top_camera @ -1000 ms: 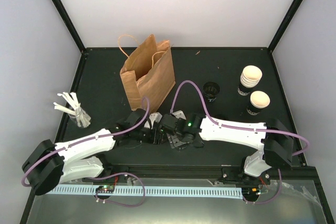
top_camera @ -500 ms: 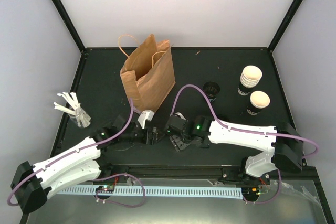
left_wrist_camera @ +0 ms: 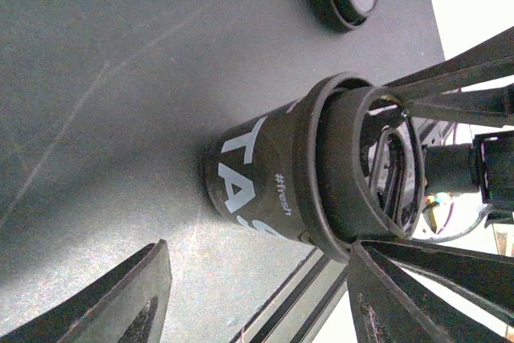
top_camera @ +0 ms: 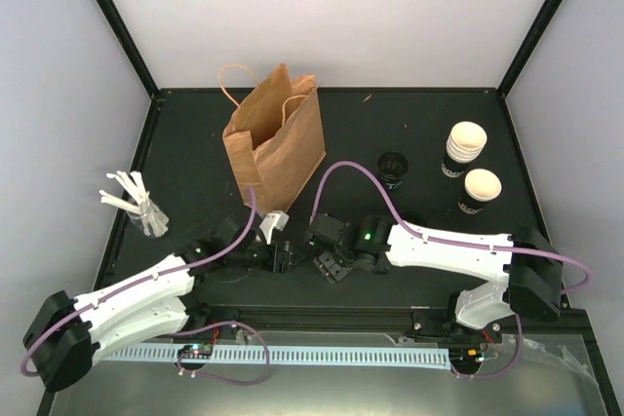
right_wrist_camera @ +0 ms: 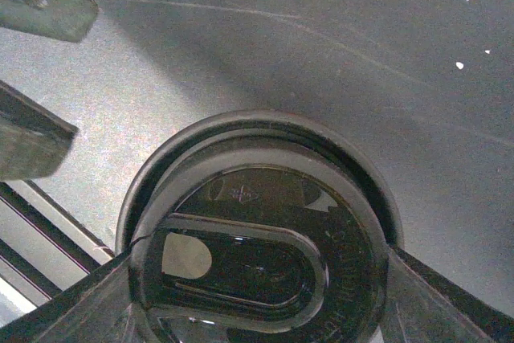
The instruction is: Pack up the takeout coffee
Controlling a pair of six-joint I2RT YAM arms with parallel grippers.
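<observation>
The takeout coffee (left_wrist_camera: 257, 174) is a black paper cup with white print, standing on the dark table with a black lid (right_wrist_camera: 257, 238) on it. A cream patch shows through the sip hole. My right gripper (right_wrist_camera: 261, 279) is shut on the lid's rim from above, a finger on each side. My left gripper (left_wrist_camera: 257, 287) is open, low beside the cup, and the cup stands just beyond its fingertips (left_wrist_camera: 120, 303). In the top view the two grippers meet near the front middle, left (top_camera: 283, 255) and right (top_camera: 327, 262), and they hide the cup.
A brown paper bag (top_camera: 278, 138) stands open behind the grippers. A black cup with a dark inside (top_camera: 393, 170) sits at centre right. A nested cup stack (top_camera: 466, 148) and a single open cup (top_camera: 481, 192) stand at far right. White sticks in a holder (top_camera: 136, 204) are at left.
My left arm has drawn back toward the near left. Both grippers have shifted slightly apart sideways. The right gripper stays on the lid.
</observation>
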